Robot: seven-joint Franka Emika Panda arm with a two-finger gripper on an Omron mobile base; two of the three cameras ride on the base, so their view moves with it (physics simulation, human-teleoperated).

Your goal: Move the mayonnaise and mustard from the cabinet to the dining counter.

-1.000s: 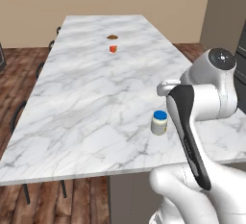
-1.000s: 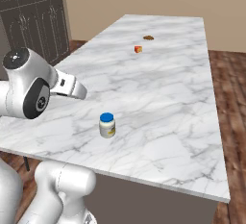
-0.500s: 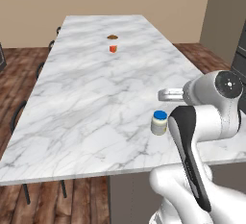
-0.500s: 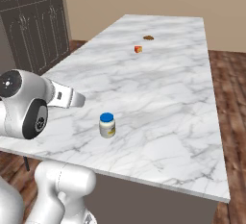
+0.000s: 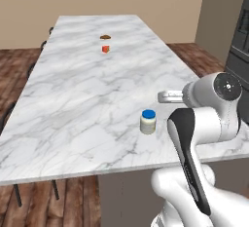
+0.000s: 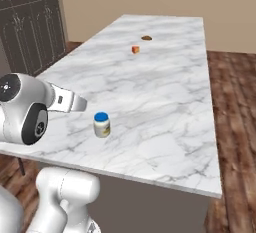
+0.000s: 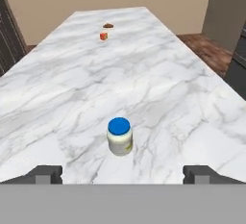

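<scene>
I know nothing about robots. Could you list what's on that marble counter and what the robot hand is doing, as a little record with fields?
surface: dining counter, white marble with grey veining
jar: mayonnaise, blue lid, upright near the counter's near edge, nothing touching it
far items: small orange thing and small brown thing, too small to identify
gripper: open, fingertips spread wide, holding nothing, jar ahead of it between the fingertip lines
task state: mayonnaise set on the counter
</scene>
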